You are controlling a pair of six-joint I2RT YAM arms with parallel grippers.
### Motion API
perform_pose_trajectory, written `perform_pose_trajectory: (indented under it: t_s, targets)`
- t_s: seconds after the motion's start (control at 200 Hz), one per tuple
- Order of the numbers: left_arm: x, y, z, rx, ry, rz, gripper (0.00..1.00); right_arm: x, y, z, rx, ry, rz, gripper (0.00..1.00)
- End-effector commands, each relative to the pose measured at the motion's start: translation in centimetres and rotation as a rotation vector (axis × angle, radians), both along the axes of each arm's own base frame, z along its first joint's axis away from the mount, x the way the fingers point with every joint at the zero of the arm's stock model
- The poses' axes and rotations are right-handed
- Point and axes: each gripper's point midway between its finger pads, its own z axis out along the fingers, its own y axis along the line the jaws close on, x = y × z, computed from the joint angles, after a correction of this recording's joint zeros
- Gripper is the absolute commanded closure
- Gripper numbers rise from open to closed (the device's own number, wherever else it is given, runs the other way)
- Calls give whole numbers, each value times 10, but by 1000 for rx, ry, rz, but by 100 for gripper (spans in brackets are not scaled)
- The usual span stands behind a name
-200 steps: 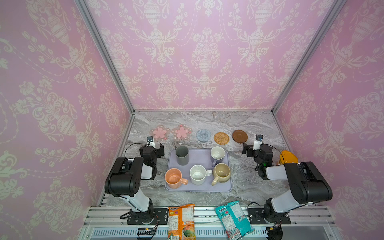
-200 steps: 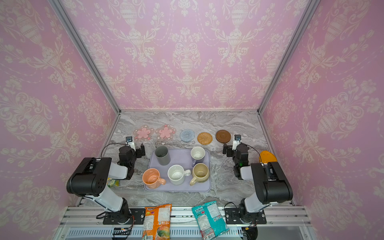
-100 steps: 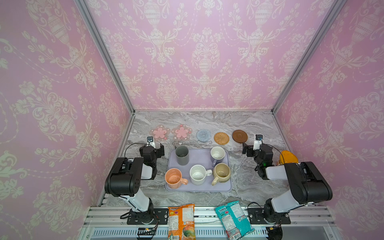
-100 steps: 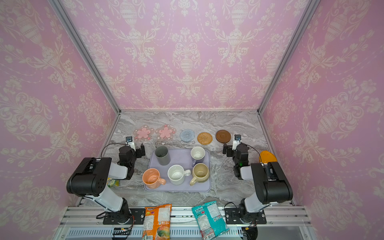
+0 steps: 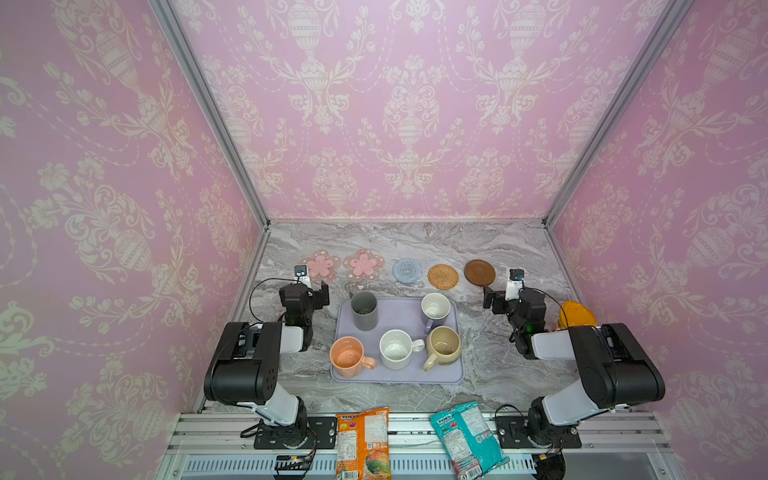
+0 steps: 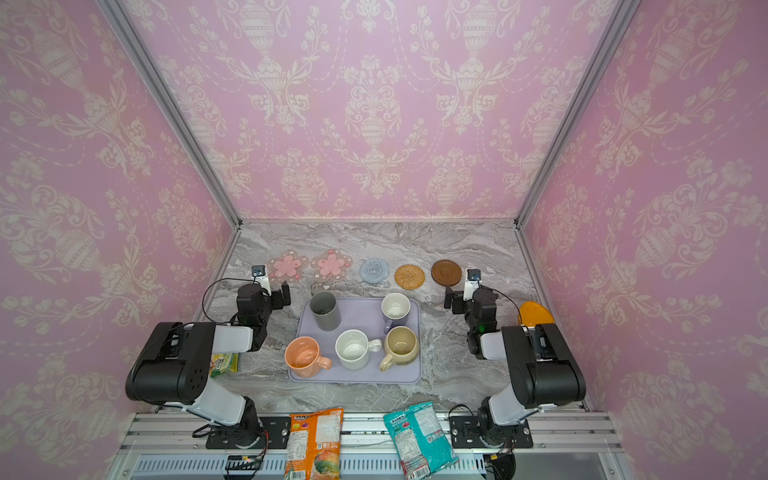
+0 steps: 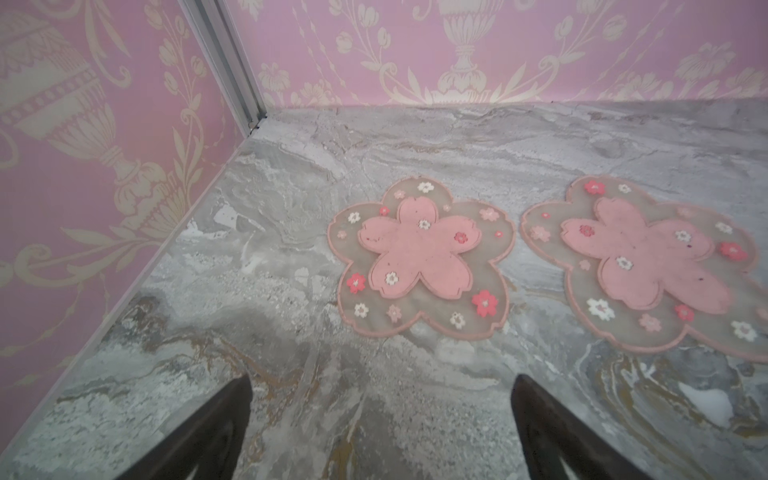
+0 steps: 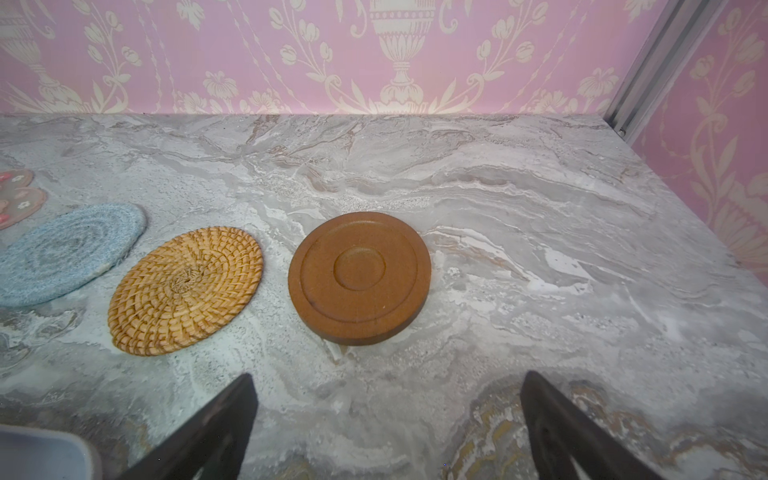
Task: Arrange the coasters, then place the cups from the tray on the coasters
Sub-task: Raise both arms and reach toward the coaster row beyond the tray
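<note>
Five coasters lie in a row at the back in both top views: two pink flower ones [image 5: 320,266] [image 5: 364,264], a grey-blue woven one [image 5: 407,270], a tan rattan one [image 5: 443,276] and a dark brown wooden one [image 5: 479,272]. In front of them the lavender tray [image 5: 395,307] holds the cups: grey tumbler [image 5: 364,309], lavender [image 5: 434,311], white speckled [image 5: 397,350], peach [image 5: 348,357] and beige-yellow [image 5: 443,345]. My left gripper [image 7: 380,386] hangs open and empty just short of a flower coaster [image 7: 419,257]. My right gripper [image 8: 388,386] is open and empty before the wooden coaster [image 8: 359,276].
An orange lid [image 5: 577,314] lies by the right wall behind my right arm. Two snack bags [image 5: 363,440] [image 5: 467,436] rest on the front rail. A yellow-green packet [image 6: 224,363] sits under my left arm. Pink walls close in the back and both sides.
</note>
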Motion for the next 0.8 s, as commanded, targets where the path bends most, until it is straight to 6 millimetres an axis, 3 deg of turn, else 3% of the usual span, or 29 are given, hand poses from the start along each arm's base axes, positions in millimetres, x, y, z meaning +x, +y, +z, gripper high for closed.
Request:
perform_pose_trajectory:
  t_s: [0.0, 0.2, 0.255, 0.345, 0.56, 0.791]
  targets:
    - [-1, -15, 3, -31, 100, -67, 1, 9, 1, 14, 0, 6, 12, 0]
    - [-3, -21, 37, 12, 138, -41, 1, 14, 6, 25, -3, 69, 39, 0]
    - [-4, -20, 51, 27, 177, -30, 6, 15, 8, 32, 1, 94, 55, 0]
    - [0, -19, 75, 31, 220, -15, 13, 18, 18, 41, -3, 156, 116, 0]
    - [8, -31, 122, 31, 228, -33, 14, 23, 46, 60, -26, 223, 217, 1]
    - [20, -63, 133, -39, 269, -73, 16, 40, 87, 85, -12, 233, 269, 7]
